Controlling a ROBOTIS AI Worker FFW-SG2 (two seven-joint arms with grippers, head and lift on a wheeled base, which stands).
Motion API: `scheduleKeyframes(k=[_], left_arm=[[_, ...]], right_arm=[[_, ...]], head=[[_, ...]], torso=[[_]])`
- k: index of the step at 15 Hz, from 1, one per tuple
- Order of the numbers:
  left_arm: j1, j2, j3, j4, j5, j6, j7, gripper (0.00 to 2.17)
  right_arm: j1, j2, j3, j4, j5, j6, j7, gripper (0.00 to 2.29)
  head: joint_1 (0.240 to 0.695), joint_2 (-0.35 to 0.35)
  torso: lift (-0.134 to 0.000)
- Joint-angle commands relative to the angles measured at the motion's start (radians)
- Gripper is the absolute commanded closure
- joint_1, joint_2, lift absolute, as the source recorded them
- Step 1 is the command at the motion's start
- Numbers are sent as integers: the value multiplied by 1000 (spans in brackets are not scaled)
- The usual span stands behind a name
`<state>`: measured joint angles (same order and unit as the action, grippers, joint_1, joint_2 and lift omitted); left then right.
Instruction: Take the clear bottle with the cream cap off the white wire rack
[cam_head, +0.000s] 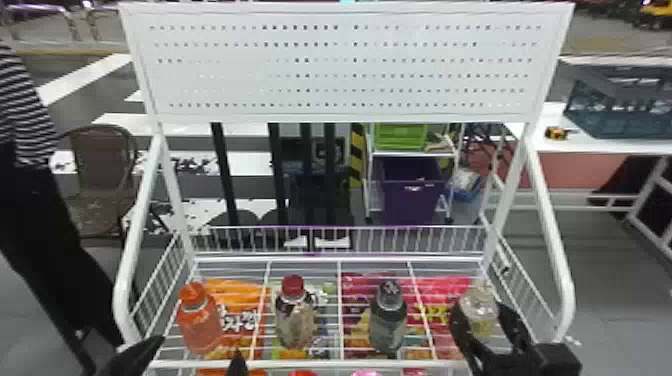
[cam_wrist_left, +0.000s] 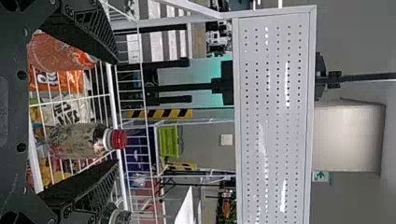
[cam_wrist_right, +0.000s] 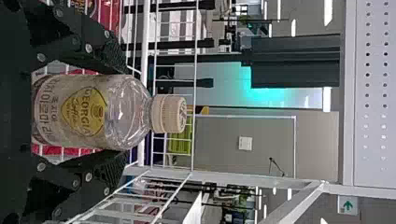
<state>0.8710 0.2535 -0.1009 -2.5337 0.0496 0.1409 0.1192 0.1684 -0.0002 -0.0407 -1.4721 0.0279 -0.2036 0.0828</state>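
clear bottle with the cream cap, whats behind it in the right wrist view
Behind the clear bottle, a pink packet shows past its sides and part of a green crate beyond its cap. Whatever else the bottle covers can't be seen.

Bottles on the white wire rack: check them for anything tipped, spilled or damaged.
Nothing stands out: the orange bottle, red-capped bottle, dark-capped bottle and cream-capped clear bottle are all upright and capped, with no visible spill or damage.

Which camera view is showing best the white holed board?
The head view, where the white board shows whole, with all corners. The left wrist view shows it sideways, one end cut; the right wrist view, a part.
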Motion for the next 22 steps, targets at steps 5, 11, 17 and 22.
scheduleKeyframes(k=[5, 11, 17, 22], left_arm=[[-27, 0, 15, 10, 6, 12, 2, 137], [-72, -3, 73, 23, 61, 24, -10, 137], [-121, -5, 92, 10, 102, 110, -13, 137], [-148, -8, 92, 23, 107, 144, -3, 137]], right_arm=[[183, -20, -7, -301, -22, 111, 11, 1538], [497, -37, -90, -844, -80, 356, 89, 1534], [721, 1, -232, -970, -227, 249, 183, 1534], [783, 1, -258, -993, -263, 160, 201, 1534]], head=[[499, 0], [499, 0], [499, 0], [499, 0]], torso=[[0], [0], [0], [0]])
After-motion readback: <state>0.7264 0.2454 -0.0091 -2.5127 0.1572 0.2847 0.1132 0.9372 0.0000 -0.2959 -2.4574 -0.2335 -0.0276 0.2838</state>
